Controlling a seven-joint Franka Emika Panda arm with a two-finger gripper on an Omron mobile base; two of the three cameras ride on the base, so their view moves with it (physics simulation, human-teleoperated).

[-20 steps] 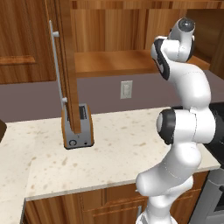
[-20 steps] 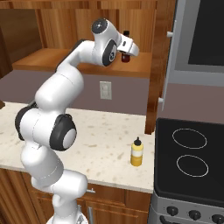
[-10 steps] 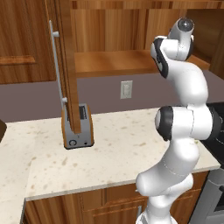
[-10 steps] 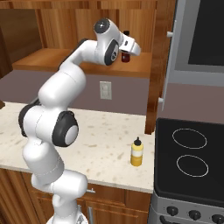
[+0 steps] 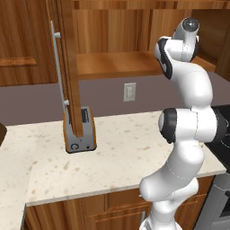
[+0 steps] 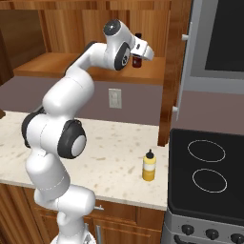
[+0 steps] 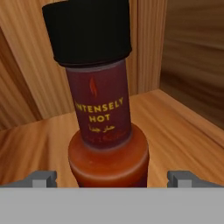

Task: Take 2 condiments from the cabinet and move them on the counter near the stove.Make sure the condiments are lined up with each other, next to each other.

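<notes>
Condiments number two: one slim dark red sauce bottle with black cap [image 7: 103, 118] stands upright on the shelf of the brown wooden wall cabinet [image 6: 62, 64], and one yellow squeeze bottle with dark pointed tip [image 6: 149, 166] stands on the beige speckled stone counter [image 6: 114, 157], just beside the flat black stove [image 6: 209, 176]. One silver and orange toaster [image 5: 80, 130] also sits on that counter. The two-finger gripper [image 7: 112, 178] is spread wide, its tips flanking the red bottle's base without clamping it.

We see only the tips of the gripper [image 7: 112, 179] at the hand view's bottom edge, which also cuts off the base of the dark red sauce bottle [image 7: 104, 127] between them. From the right base, the hand covers most of that bottle [image 6: 137, 61].
</notes>
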